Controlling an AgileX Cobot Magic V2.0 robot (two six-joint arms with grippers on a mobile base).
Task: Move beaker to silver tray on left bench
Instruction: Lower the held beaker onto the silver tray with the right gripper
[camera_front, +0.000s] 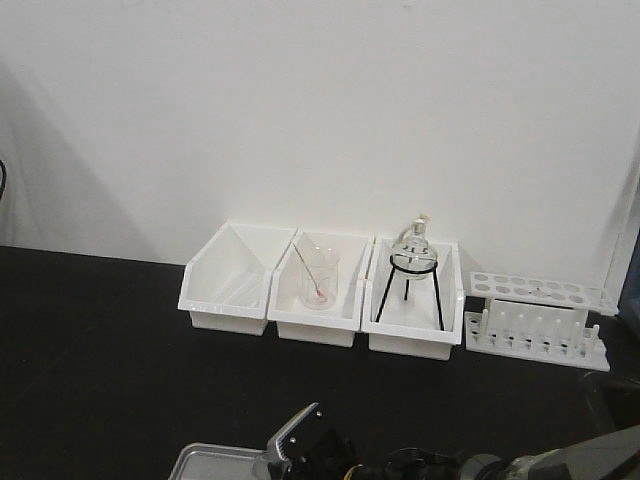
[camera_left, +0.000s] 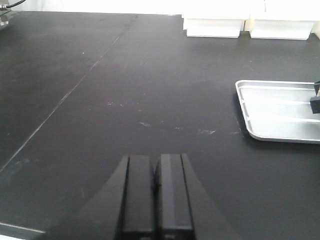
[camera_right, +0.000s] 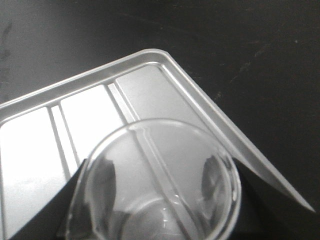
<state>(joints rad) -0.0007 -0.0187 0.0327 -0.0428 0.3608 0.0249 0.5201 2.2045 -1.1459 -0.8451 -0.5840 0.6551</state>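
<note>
Beaker (camera_right: 157, 182) clasped across its wall in right gripper (camera_right: 155, 210) above silver tray (camera_right: 145, 90) on counter (camera_left: 150, 100); light, slick, breakable glass; left gripper (camera_left: 156, 195) clenched, empty.

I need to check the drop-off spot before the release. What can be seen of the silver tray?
The silver tray is a shallow rectangular tray of pale silver-grey, metal by its look, with rounded corners, a raised rim and low ribs along its floor. It lies flat on the black bench top, in front of the white bins. Apart from the clear beaker, held over its floor in the right tool, nothing shows in it. Whether the beaker touches it cannot be told.
</note>
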